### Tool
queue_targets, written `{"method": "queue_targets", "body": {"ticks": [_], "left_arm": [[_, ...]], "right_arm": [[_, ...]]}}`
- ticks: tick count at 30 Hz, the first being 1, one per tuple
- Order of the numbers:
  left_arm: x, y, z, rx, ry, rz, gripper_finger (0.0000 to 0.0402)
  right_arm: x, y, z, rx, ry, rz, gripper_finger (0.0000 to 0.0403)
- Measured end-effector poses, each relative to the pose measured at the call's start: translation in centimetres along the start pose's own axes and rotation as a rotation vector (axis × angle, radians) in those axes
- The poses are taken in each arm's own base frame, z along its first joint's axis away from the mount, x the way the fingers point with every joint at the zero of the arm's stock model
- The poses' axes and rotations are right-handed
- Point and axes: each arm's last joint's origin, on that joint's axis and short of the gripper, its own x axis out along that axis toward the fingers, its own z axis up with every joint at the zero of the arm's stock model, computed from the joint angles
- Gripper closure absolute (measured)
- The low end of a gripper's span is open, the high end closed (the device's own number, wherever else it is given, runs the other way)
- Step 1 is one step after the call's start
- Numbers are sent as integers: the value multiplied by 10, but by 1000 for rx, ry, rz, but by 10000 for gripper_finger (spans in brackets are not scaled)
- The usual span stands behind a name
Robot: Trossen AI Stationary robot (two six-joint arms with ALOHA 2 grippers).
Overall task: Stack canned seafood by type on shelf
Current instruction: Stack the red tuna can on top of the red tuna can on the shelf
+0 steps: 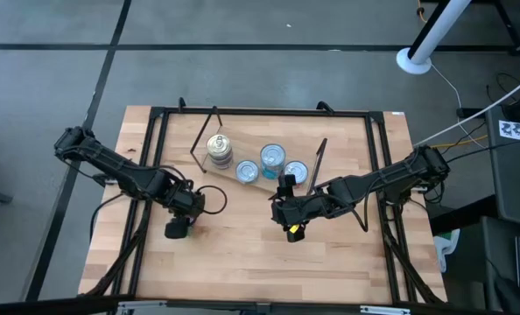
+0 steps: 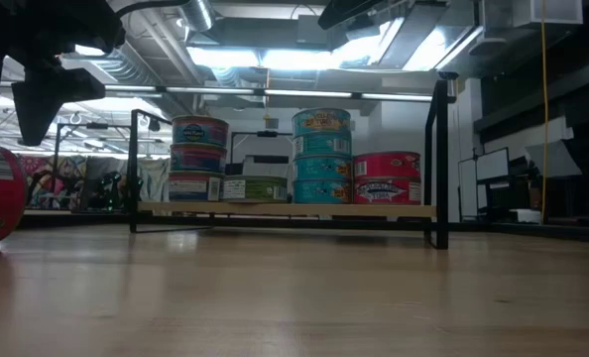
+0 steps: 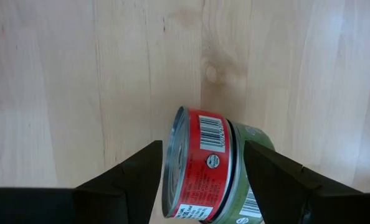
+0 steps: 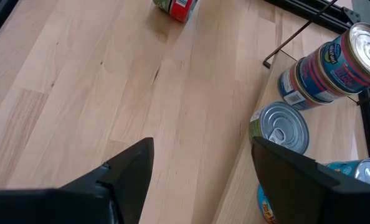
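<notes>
Red and green cans (image 3: pixel 203 165) on their sides between open left gripper (image 3: pixel 200 180) fingers, ungripped.

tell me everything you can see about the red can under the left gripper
The red can is a short round tin with a red label, a barcode and small print. It lies on its side on the wooden tabletop, away from the shelf. The left gripper is open, one finger on each side of it; whether they touch it cannot be told.
</notes>
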Motion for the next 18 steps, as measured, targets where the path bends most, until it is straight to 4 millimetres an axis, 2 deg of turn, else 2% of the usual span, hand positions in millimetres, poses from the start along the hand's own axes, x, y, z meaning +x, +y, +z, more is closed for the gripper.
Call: {"method": "queue_targets", "body": {"ticks": [5,18], "left_arm": [[2,0,2,0,-5,11,180],[28,-3,11,58,96,55,180]], "right_arm": [[0,0,0,-3,0,0,132],[0,0,0,-3,-1,0,132]]}}
